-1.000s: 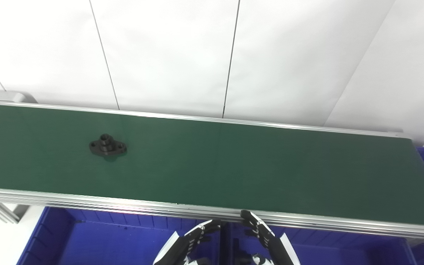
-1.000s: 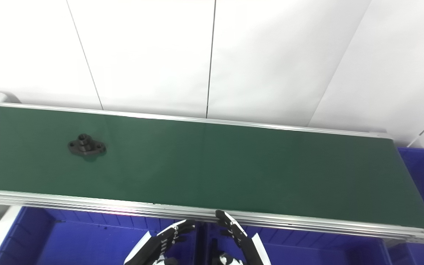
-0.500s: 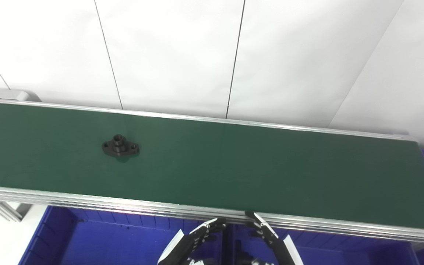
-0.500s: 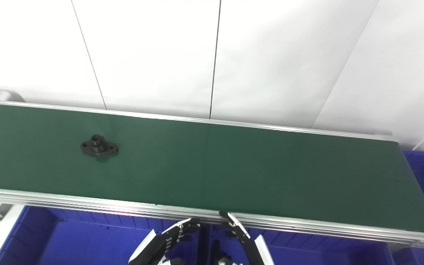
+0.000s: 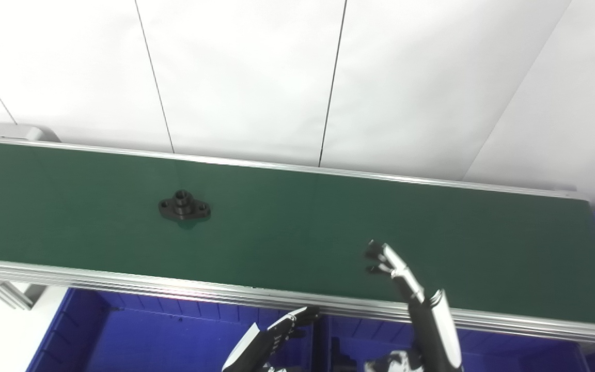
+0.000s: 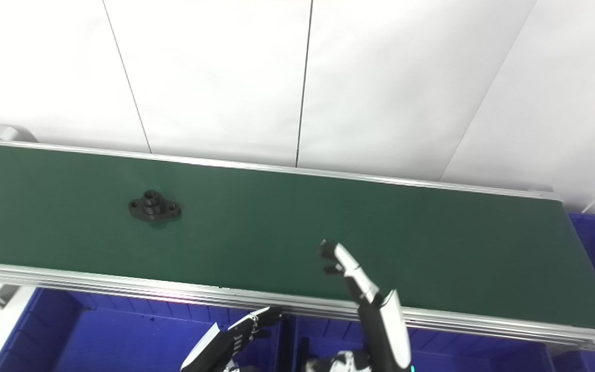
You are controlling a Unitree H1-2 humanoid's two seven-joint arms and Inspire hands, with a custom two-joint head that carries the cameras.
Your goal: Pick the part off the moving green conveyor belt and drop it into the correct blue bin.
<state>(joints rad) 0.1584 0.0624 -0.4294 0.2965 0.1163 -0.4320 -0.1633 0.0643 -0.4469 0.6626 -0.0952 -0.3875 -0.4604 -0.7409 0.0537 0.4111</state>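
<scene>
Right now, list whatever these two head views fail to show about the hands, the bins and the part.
- Left hand: palm cut off by the bottom edge in both views; grip unreadable.
- Right hand: seen edge-on over the green conveyor belt; finger spread unclear.
- Blue plastic bins: far walls hidden under the belt frame; any labels unseen.
- Black flanged metal part: too small for markings.

White wall panels (image 5: 246,77) behind, split by thin dark vertical seams (image 5: 332,82). Grey housing (image 5: 16,132) at far left, against the panels.
</scene>
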